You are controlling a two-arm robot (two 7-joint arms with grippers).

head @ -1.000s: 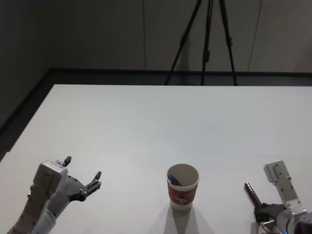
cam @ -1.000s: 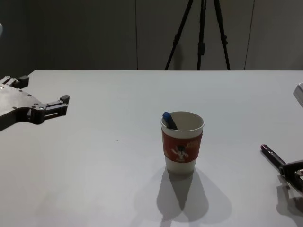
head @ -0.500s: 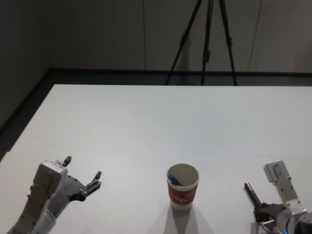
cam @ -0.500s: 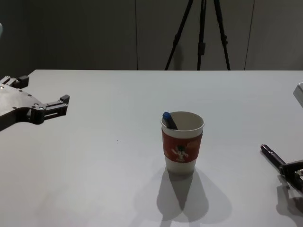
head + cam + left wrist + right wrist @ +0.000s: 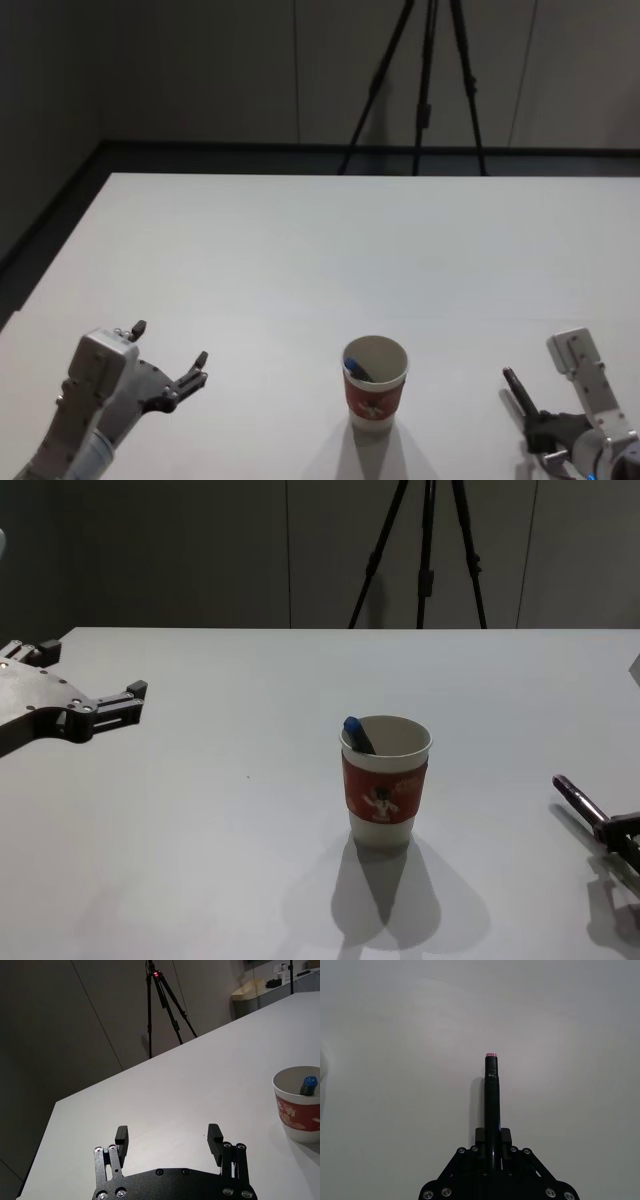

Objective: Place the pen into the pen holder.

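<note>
A dark pen with a pink tip points forward from my right gripper, which is shut on its rear end, low over the table at the near right. The pen holder, a white cup with a red sleeve, stands upright at the near centre, to the left of that pen. A blue pen leans inside it. My left gripper hovers open at the near left, holding nothing.
The white table stretches bare toward its far edge. A black tripod stands on the floor behind the table, against a dark wall.
My right gripper has risen a little and drifted slightly right, taking the dark pen with it. The cup and the left arm have not moved.
</note>
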